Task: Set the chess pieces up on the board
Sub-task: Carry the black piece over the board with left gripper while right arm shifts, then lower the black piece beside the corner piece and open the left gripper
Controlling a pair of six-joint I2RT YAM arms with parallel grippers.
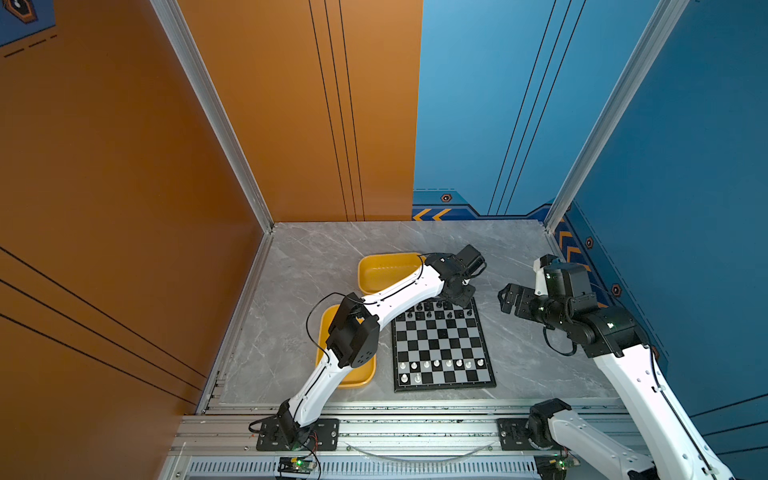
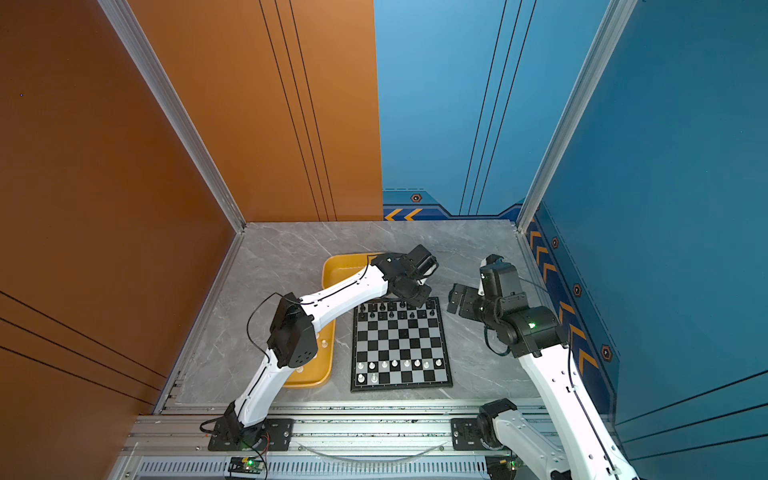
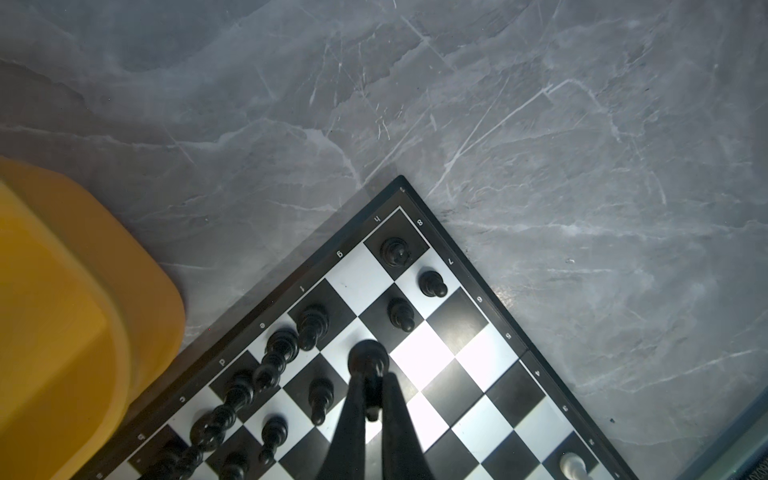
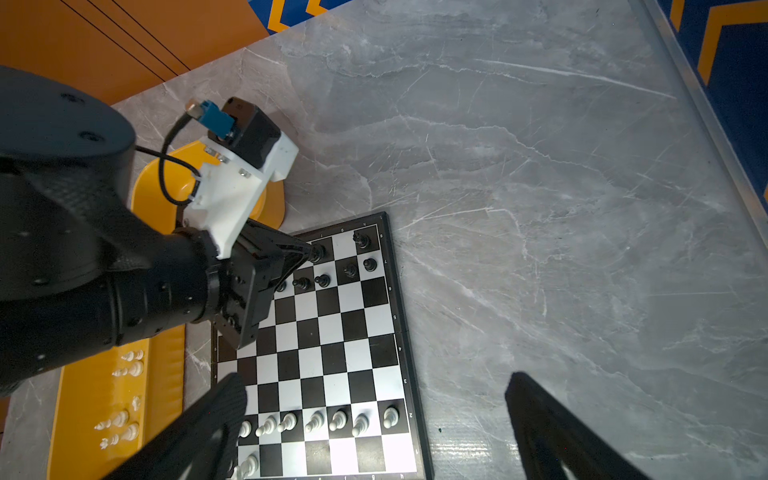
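Currently a black chess piece [image 3: 368, 356] is clamped upright between the narrowly closed fingers of the left gripper [image 3: 372, 377], which is extended over the far end of the board [image 1: 440, 345]. The piece is seen directly below the fingertips, over a light square in the second row from the far edge. Other black pieces [image 3: 401, 315] are stood on either side of it in that row, and more are lined up along the back row. Its base is lifted clear of the square.

The right gripper [image 4: 376, 377] is held with its jaws spread wide and nothing between them. It is poised above the grey tabletop [image 1: 311, 291] beside the board's far right corner, well apart from the clamped piece.

A row of white pieces [image 1: 436, 364] is set near the board's front edge, with two more placed in the nearest row. Some spare white pieces [image 4: 132, 369] are seen lying in the near yellow tray [image 1: 368, 376], beside the board's left edge.
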